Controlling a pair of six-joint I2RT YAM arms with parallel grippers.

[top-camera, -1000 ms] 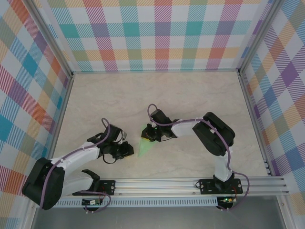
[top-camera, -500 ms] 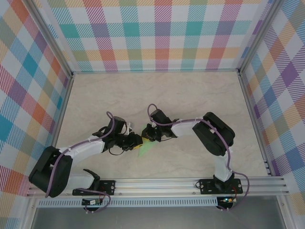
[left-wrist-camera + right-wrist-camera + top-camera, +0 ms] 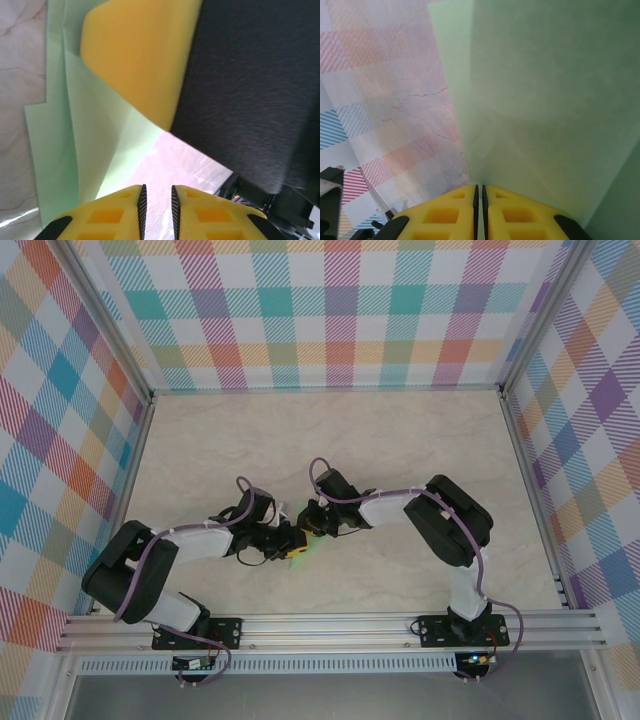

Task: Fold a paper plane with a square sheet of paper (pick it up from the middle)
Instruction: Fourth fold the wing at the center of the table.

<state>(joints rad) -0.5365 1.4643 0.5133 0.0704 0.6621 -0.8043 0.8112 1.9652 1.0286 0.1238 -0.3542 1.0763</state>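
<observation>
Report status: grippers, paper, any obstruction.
Right gripper shut on folded green paper. Left gripper barely open, empty, beside the paper. Grippers crowded close together.

The paper plane is thin, matt pale green paper. The right gripper has smooth yellow plastic fingers. The table looks smooth and marble-patterned.

likely lab test cell, plaid walls, aluminium rail
</observation>
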